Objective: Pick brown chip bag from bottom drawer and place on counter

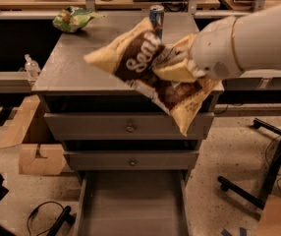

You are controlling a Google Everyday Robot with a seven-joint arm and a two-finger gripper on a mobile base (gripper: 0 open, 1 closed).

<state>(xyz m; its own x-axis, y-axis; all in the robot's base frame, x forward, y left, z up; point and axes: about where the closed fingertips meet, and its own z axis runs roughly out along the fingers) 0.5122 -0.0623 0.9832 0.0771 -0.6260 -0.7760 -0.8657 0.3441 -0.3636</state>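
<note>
The brown chip bag (pixel 148 70), tan and dark brown with white lettering, hangs in the air over the front right part of the counter (pixel 76 65). My gripper (pixel 180 65) is shut on the bag's upper right edge, with the white arm coming in from the right. The bag is tilted, its lower end drooping past the counter's front edge. The bottom drawer (pixel 133 205) stands pulled open below, its flat grey floor bare.
A green snack bag (pixel 71 19) lies at the counter's back left and a blue can (pixel 156 16) stands at the back. Two upper drawers with round knobs (pixel 129 128) are closed. Cardboard (pixel 37 156) and a black stand leg (pixel 258 191) flank the cabinet.
</note>
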